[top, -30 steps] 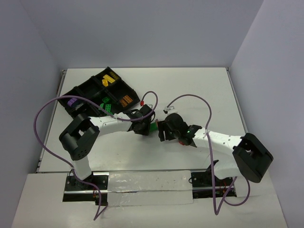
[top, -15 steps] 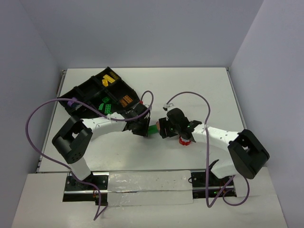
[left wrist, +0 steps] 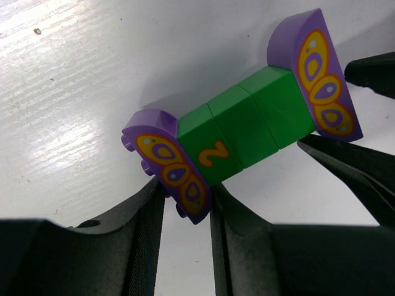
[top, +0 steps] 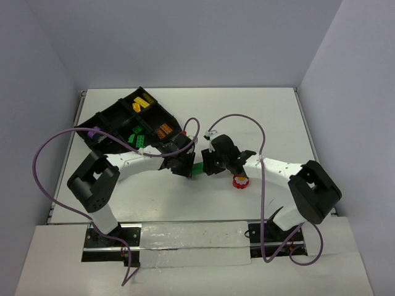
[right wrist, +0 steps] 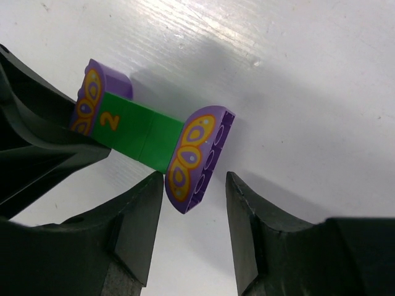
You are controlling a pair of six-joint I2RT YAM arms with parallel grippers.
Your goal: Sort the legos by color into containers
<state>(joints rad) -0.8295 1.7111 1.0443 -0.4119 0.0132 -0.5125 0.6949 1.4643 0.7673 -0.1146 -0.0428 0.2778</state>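
- We see the green bar (left wrist: 241, 123) low over the white table (top: 259, 111), near the tray (top: 106, 116), off the tray corner that faces the table's middle. We cannot tell whether the bar touches the table.
- The left gripper (left wrist: 184, 206) reaches out from the tray's side and pinches one purple end of the bar. Both its fingers (left wrist: 148, 228) press against that end.
- The right gripper (right wrist: 194, 188) comes from the side away from the tray and straddles the other purple end. Its fingers (right wrist: 139, 216) stand apart, with a clear gap on one side, so nothing is clamped there.
- The two grippers face each other with the bar between them, and in the top view their black bodies hide most of it.
- Beyond the bar from the tray, a red-and-white brick (top: 239, 182) lies on the table under the right arm.
- In the tray, yellow bricks (top: 143, 103) fill the far compartment, orange bricks (top: 163, 131) sit in the one nearest the bar and green bricks (top: 137, 137) are beside those. A purple brick (top: 94, 132) sits at the tray's left end.
- A purple cable (top: 46, 154) loops from the left arm over the tray's left end, and another (top: 247, 120) arches above the right arm.
- The green middle carries an orange "2". Each purple end bears a yellow-orange wing pattern.
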